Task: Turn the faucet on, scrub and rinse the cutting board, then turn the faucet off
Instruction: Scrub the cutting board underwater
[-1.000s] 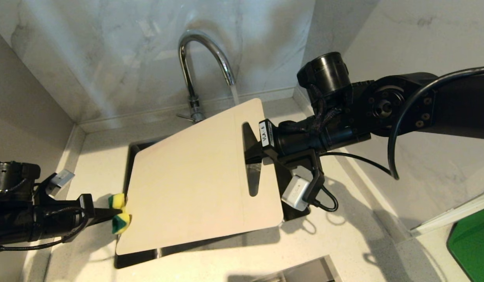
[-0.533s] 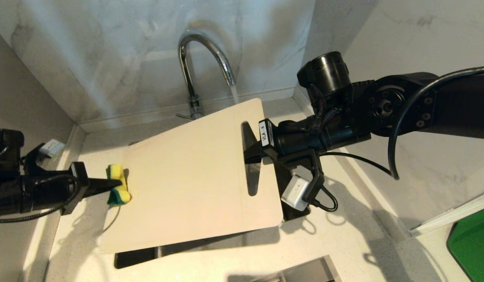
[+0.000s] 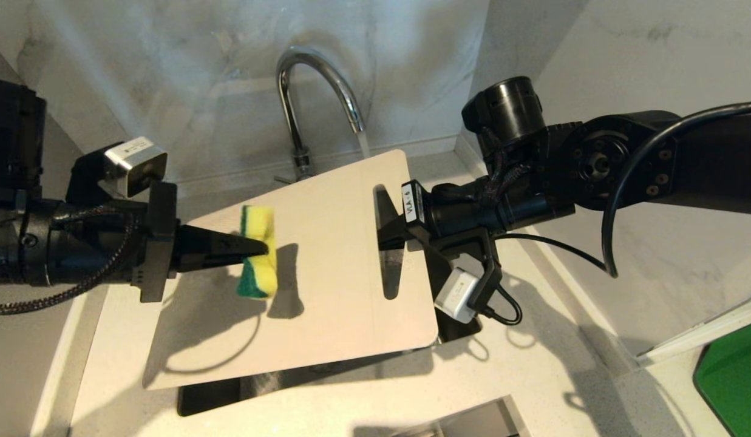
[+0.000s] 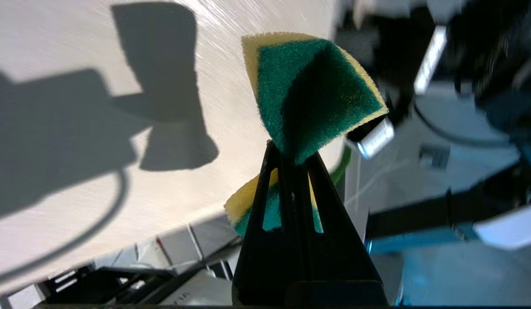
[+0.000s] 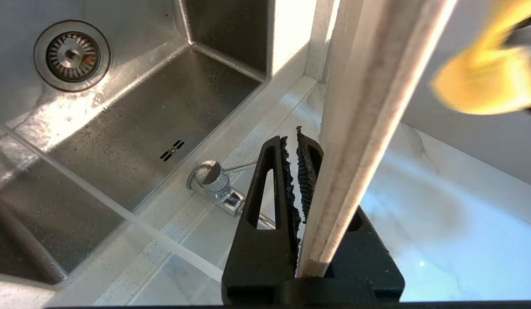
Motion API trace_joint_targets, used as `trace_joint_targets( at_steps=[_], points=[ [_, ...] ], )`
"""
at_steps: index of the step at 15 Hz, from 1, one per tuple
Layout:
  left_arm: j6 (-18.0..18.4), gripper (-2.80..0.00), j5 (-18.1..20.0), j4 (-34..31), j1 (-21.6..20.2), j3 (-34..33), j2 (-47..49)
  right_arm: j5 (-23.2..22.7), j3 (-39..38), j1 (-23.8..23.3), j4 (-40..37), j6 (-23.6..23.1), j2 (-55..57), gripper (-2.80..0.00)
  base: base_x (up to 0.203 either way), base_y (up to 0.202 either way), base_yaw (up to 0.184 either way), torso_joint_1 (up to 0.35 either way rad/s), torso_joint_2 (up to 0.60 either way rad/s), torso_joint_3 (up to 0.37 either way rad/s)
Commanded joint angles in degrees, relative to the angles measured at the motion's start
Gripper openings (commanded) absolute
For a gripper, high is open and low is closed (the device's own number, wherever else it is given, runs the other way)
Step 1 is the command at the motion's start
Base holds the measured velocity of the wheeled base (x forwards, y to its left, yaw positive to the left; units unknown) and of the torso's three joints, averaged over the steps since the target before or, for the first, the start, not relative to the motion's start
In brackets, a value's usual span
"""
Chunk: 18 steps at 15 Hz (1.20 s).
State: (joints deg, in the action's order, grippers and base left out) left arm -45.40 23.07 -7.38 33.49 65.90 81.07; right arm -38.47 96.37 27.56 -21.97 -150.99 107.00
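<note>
Sponge [image 3: 258, 252] over cutting board [image 3: 326, 291], faucet [image 3: 317, 103] behind.

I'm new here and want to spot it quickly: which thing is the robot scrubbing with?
Find the tall chrome faucet at the back wall; below it a big cream cutting board is held over the sink. Over the board's middle, the left claw pinches a small sponge, the only yellow-and-green thing there.
</note>
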Motion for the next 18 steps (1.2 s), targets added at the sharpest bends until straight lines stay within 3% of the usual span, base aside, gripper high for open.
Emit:
trace_joint_targets(
  at_steps=[1,3,7,9,15,18],
  points=[
    [0.0,-2.80,-3.6,-0.1,6.7,-3.4,0.0,-0.2,0.7,-0.3,-0.2,-0.9,0.1,-2.80,0.000,0.000,0.000,0.000,0.00,0.000],
    [0.4,-2.80,-5.8,2.5,7.4,-7.8,0.5,-0.3,0.5,-0.7,-0.2,-0.9,0.1,-2.80,0.000,0.000,0.000,0.000,0.00,0.000],
    [2.0,-2.80,-10.7,13.5,7.3,-18.1,3.1,-0.3,0.4,-0.7,-0.1,-0.9,0.1,-2.80,0.000,0.000,0.000,0.000,0.00,0.000],
    [2.2,-2.80,-11.2,15.6,6.0,-20.7,3.7,-0.3,0.5,-0.7,-0.1,-0.9,0.1,-2.80,0.000,0.000,0.000,0.000,0.00,0.000],
    [2.4,-2.80,-8.6,19.7,-3.3,-27.0,3.8,-0.3,0.6,-0.8,-0.1,-0.9,-0.1,-2.80,0.000,0.000,0.000,0.000,0.00,0.000],
    [5.7,-2.80,-5.2,22.3,-10.1,-32.2,3.8,-0.3,0.7,-0.8,-0.1,-0.8,0.0,-2.80,0.000,0.000,0.000,0.000,0.00,0.000]
  ],
)
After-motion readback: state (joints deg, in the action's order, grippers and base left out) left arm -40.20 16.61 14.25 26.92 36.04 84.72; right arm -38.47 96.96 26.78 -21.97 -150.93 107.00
